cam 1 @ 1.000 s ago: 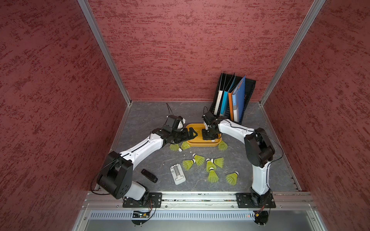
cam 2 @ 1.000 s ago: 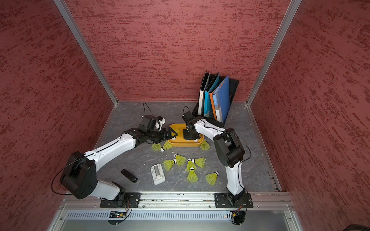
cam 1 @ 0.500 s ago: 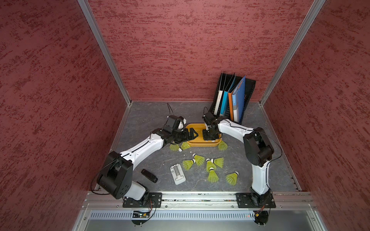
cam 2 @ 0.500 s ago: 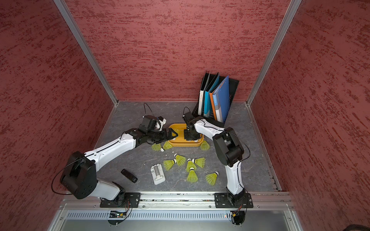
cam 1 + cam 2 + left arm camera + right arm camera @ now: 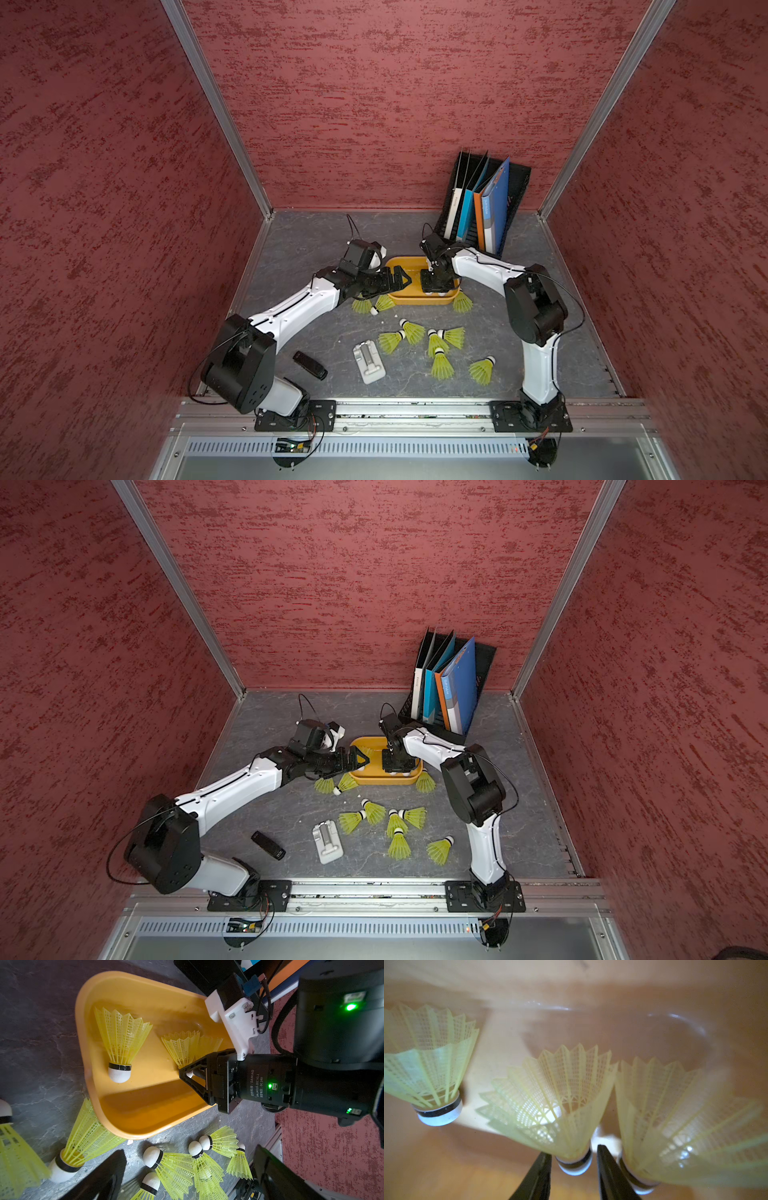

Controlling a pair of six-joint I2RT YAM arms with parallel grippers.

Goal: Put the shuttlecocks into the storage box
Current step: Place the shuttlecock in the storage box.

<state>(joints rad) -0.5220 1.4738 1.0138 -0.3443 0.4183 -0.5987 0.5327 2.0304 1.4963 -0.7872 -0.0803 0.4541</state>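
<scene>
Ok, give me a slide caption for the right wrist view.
Right end effector straddles the middle of three shuttlecocks inside the storage box.

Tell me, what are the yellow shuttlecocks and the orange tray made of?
The shuttlecocks: the skirt looks like thin yellow-green plastic, moulded as a see-through lattice with ribs. The white tip is matte and rounded, maybe foam or cork; I can't tell which. The tray: smooth, slightly glossy orange plastic, going by its rounded moulded rim and soft reflections.
</scene>
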